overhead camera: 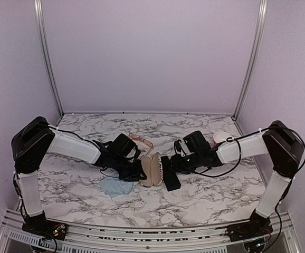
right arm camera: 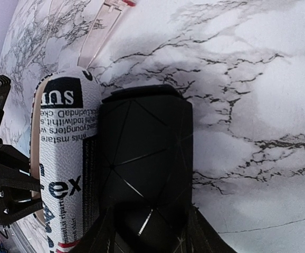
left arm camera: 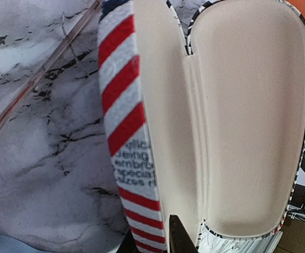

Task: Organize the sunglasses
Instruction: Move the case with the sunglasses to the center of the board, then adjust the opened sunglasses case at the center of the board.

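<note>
Left claw (left arm camera: 151, 243) is pinched on the wall of the striped case (left arm camera: 237, 121), which lies open with its cream lining up. Right claw (right arm camera: 147, 234) is opening across one end of the black case (right arm camera: 144, 153). That case is closed and lies just beside the striped one. The pink-lensed sunglasses (overhead camera: 141, 140) lie on the surface (overhead camera: 205, 200) behind the left claw, near the cases but outside both. A blue cloth (overhead camera: 115, 186) lies on the near side of the left claw.
</note>
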You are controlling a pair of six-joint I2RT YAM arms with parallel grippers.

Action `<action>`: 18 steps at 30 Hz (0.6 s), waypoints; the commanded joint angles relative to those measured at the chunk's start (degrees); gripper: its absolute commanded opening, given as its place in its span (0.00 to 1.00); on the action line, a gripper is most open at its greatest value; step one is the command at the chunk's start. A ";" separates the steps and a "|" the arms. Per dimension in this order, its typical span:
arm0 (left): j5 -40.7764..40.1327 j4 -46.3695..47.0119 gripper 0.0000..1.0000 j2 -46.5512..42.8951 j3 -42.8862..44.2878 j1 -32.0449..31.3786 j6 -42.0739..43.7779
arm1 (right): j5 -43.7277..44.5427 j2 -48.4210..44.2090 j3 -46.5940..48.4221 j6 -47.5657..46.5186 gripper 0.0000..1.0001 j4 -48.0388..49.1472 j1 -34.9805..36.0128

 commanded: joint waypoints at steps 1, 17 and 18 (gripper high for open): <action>2.18 2.63 0.17 -1.32 -2.04 -0.68 -3.21 | -1.74 -2.33 -1.44 2.08 0.45 4.20 0.29; 1.57 4.47 0.42 -3.77 -4.46 -0.86 -2.83 | -4.90 -7.57 -0.04 -2.85 0.48 -0.28 -2.15; 0.67 3.51 0.45 -4.44 -4.24 -0.86 -2.26 | -4.79 -7.91 0.39 -3.44 0.49 -1.03 -2.42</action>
